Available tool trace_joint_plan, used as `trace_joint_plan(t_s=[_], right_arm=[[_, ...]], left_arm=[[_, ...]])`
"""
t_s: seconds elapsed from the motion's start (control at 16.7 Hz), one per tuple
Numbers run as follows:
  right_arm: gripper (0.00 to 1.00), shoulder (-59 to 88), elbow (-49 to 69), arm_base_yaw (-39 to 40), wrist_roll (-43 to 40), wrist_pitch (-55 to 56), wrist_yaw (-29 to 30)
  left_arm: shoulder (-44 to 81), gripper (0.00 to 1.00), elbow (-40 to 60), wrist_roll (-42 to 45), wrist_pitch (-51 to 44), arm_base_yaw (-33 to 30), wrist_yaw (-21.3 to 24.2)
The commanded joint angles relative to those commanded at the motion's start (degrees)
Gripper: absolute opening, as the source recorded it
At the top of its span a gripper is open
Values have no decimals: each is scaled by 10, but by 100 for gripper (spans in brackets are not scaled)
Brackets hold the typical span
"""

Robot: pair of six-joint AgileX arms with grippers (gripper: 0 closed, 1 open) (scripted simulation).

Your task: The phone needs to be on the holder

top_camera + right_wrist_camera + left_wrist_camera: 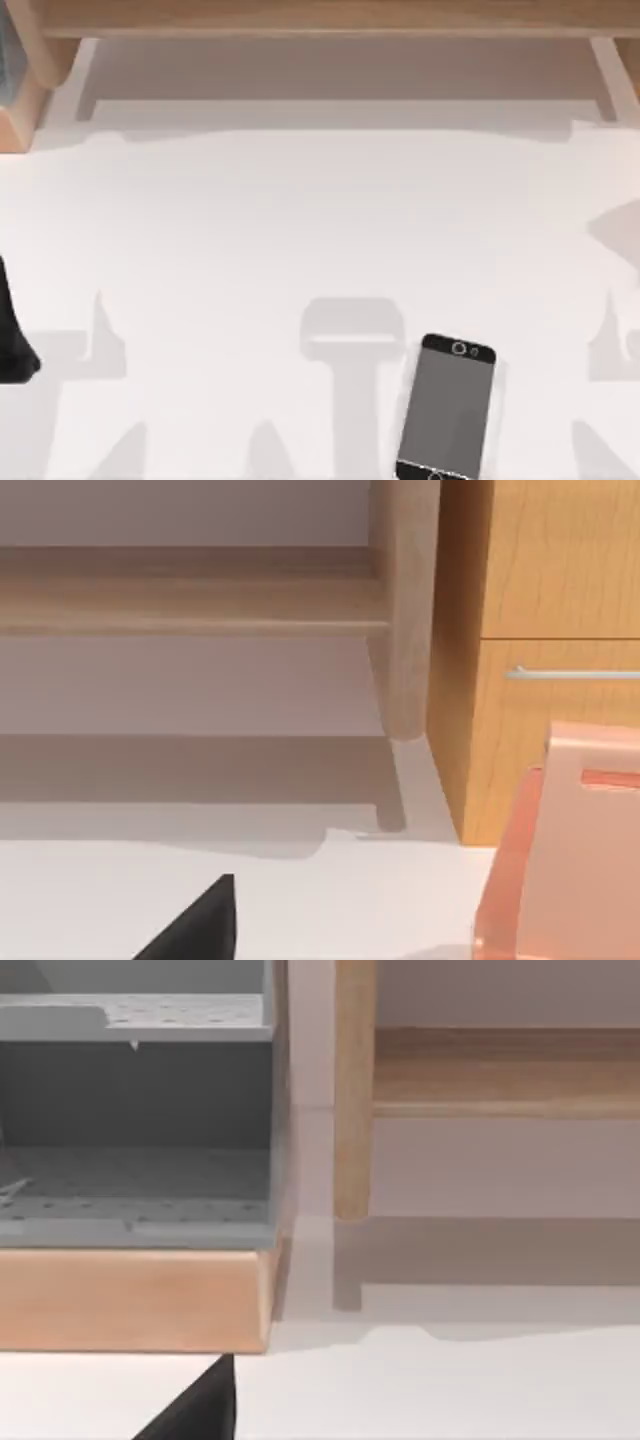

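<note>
White tabletop (250, 230) is spreading across the top view, carrying grey shadows; along its far edge a light wooden shelf frame (320, 18) is running from left to right; in the right wrist view a wooden cabinet with a metal drawer handle (550, 630) is standing by a wooden post, and a pale pink plastic holder (570, 860) is sitting on the table just in front of it; in the left wrist view a grey perforated shelf unit (135, 1120) is resting on a wooden base; the flat rectangular phone with grey screen and black bezels (447, 410) is lying face up on the table, near the front edge, right of centre, apart from the holder; whether either gripper is spread or closed I cannot tell.
</note>
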State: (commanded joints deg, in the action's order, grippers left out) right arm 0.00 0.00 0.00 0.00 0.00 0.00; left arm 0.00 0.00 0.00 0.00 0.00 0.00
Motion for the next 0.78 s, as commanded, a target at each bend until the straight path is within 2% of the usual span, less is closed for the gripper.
trace_joint_plan(t_s=[0.18,0.42,0.78], right_arm=[[100,7,6,4,6,-5,0],[100,92,87,47,78,-60,3],[100,400,316,174,265,-229,8]], left_arm=[[0,100,0,0,0,0,0],[0,100,0,0,0,0,0],[0,100,0,0,0,0,0]])
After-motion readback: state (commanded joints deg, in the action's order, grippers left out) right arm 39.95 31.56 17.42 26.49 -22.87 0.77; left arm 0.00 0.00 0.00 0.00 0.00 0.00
